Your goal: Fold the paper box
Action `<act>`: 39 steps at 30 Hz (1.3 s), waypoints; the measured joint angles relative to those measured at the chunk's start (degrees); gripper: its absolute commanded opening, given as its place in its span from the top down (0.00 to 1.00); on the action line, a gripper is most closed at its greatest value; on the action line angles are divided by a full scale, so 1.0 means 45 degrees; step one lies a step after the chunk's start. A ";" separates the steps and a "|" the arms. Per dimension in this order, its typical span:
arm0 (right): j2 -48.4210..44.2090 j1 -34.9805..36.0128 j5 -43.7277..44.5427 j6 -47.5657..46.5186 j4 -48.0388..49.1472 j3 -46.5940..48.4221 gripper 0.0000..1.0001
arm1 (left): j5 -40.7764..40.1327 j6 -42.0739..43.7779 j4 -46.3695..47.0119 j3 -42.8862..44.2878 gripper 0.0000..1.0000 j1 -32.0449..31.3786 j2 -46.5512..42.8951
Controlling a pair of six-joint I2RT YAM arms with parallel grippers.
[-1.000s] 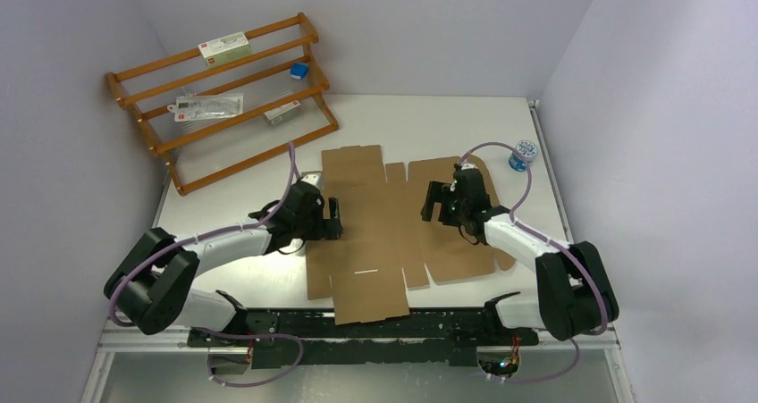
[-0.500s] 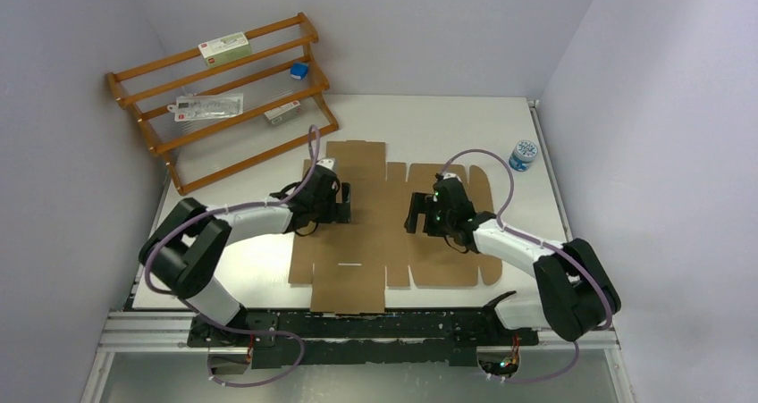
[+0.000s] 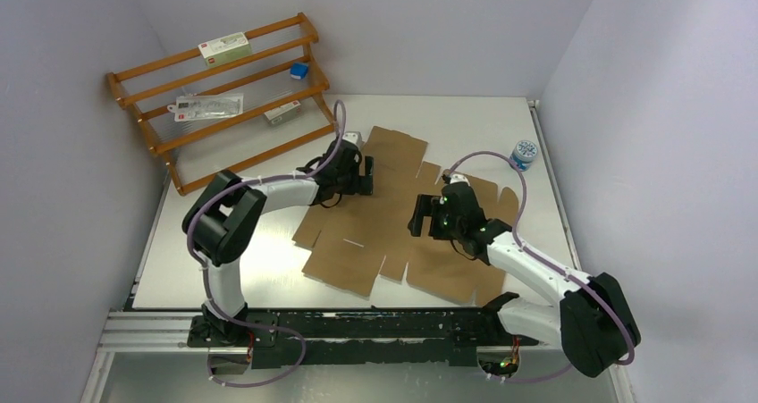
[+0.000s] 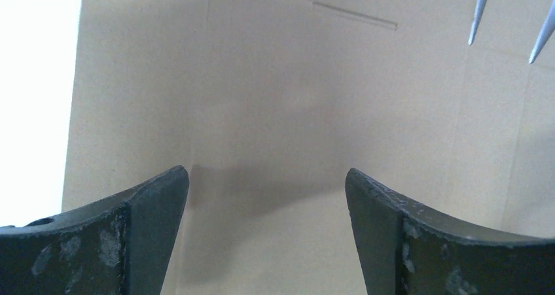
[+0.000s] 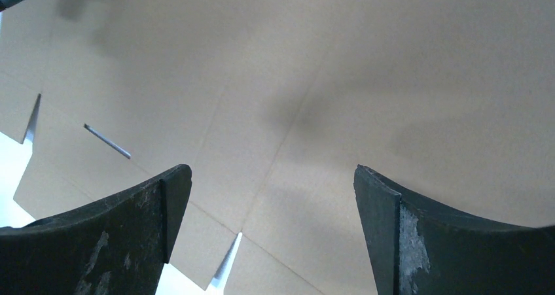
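Observation:
The paper box (image 3: 393,233) is a flat brown die-cut cardboard sheet with flaps and slits, lying turned at an angle on the white table. My left gripper (image 3: 364,176) is open and rests over the sheet's far left part; in the left wrist view (image 4: 267,177) only cardboard (image 4: 307,99) shows between its fingers. My right gripper (image 3: 420,217) is open over the sheet's middle; in the right wrist view (image 5: 271,177) the cardboard (image 5: 366,72) with a slit fills the space between its fingers. Neither gripper holds anything.
A wooden rack (image 3: 223,90) with small packets and a blue cube stands at the back left. A small blue-capped jar (image 3: 522,154) stands at the back right. Walls close in the table on the left, back and right.
The cardboard sheet has slid away from the front edge and rotated clockwise. My left gripper moved farther back and right; my right gripper moved slightly toward the near side with the sheet.

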 measured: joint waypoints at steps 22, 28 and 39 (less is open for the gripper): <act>0.3531 0.0418 -0.2511 -0.1807 0.1773 0.1574 0.00 | 0.0087 -0.2715 -0.3113 -0.5955 0.14 -0.0962 -0.8223; 0.3551 0.0423 -0.2195 -0.1807 0.1778 0.1593 0.00 | 0.0175 -0.3434 -0.2871 -0.6309 0.17 -0.1224 -0.7548; 0.3196 0.0423 -0.1817 -0.1758 0.1486 0.1316 0.00 | -0.1671 -0.2730 -0.2147 -0.4925 0.17 -0.1224 -0.4765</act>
